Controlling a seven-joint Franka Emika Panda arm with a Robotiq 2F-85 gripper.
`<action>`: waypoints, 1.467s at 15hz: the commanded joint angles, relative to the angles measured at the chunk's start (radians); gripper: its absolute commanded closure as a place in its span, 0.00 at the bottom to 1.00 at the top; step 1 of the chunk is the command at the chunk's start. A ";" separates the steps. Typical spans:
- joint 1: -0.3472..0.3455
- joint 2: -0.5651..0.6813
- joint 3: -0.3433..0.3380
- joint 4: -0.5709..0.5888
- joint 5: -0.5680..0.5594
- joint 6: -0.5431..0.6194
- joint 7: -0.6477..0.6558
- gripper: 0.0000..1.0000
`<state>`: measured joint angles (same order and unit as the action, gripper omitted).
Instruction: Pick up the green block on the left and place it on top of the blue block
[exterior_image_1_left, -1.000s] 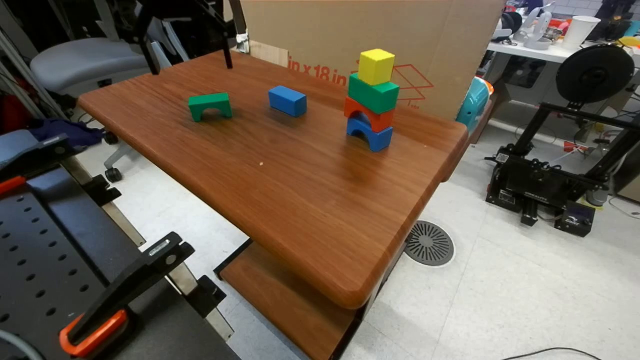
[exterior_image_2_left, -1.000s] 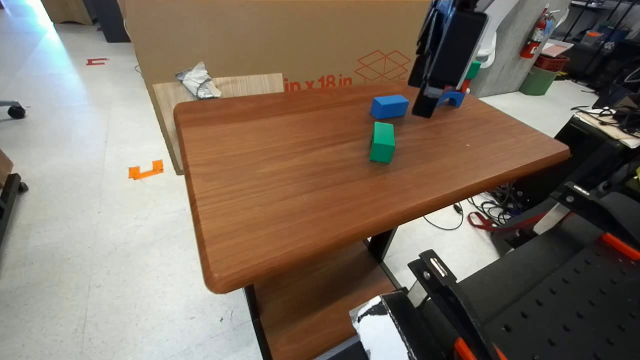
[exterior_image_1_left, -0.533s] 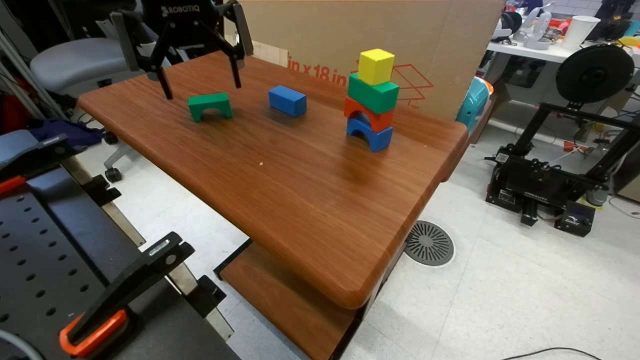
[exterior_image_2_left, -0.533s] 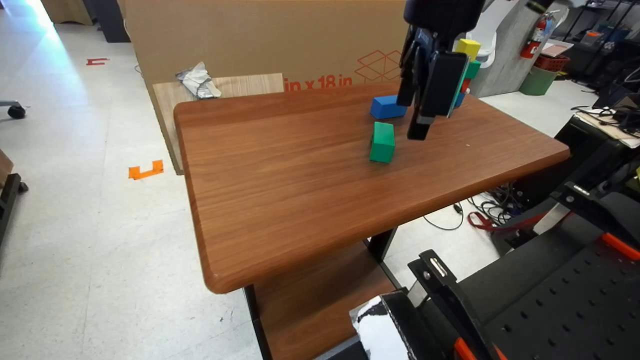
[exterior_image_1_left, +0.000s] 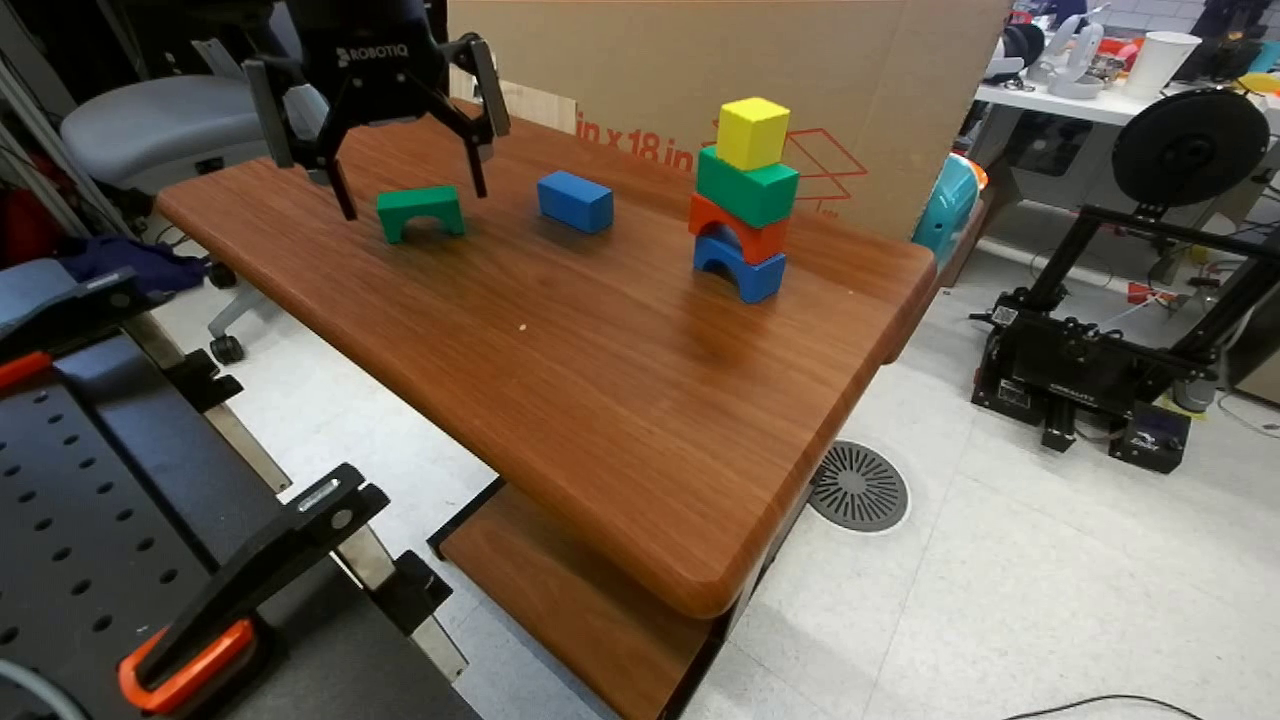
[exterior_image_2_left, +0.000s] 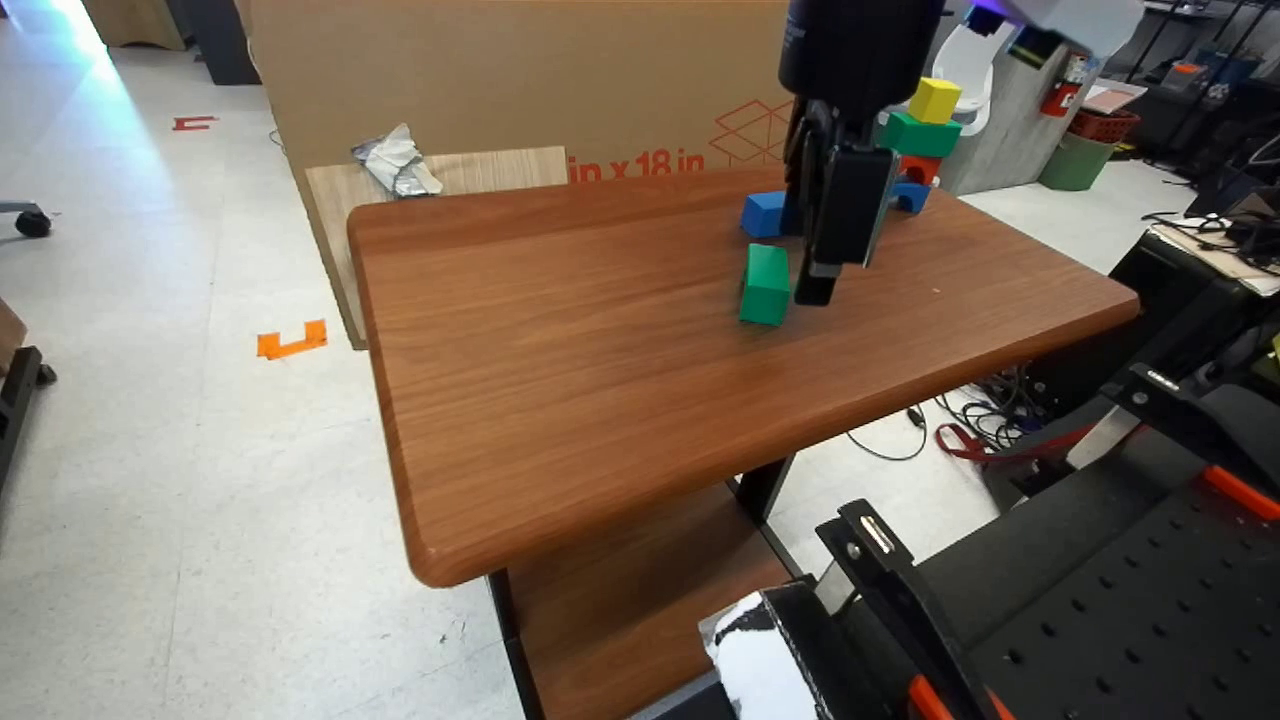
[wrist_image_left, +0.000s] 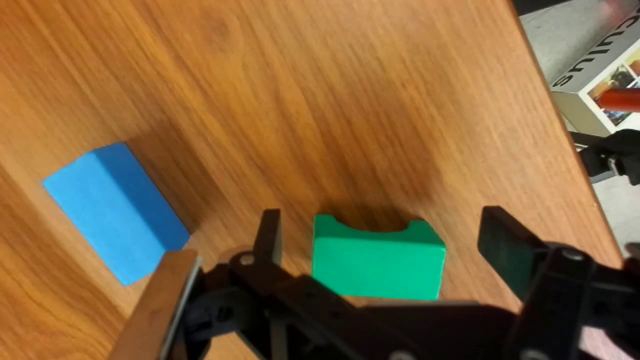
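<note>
The green arch block (exterior_image_1_left: 420, 203) stands on the table with its arch opening down; it also shows in the other views (exterior_image_2_left: 766, 283) (wrist_image_left: 378, 265). The blue rectangular block (exterior_image_1_left: 575, 202) lies a short way from it, partly behind the gripper in an exterior view (exterior_image_2_left: 763, 215) and to the left in the wrist view (wrist_image_left: 117, 215). My gripper (exterior_image_1_left: 415, 204) is open and empty, above the green block. In the wrist view the fingers (wrist_image_left: 382, 225) stand on either side of the green block, apart from it, with the wider gap on the right.
A stack stands on the wooden table (exterior_image_1_left: 600, 380): a yellow block (exterior_image_1_left: 752, 135) on a green block (exterior_image_1_left: 747, 187), a red arch (exterior_image_1_left: 738, 228) and a blue arch (exterior_image_1_left: 740, 267). A large cardboard box (exterior_image_1_left: 640, 60) stands behind the table's far edge.
My gripper has come down and moved in towards the green block, its fingers staying open. The green block, the blue block and the stack have not moved.
</note>
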<state>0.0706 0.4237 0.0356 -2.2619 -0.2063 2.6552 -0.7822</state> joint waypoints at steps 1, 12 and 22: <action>-0.013 0.037 0.018 0.044 -0.027 -0.021 0.068 0.00; -0.016 0.052 0.061 0.068 -0.020 -0.036 0.130 0.59; -0.083 -0.112 0.073 0.023 0.096 -0.160 0.245 0.59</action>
<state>0.0231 0.3981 0.0899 -2.2055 -0.1517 2.5404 -0.5719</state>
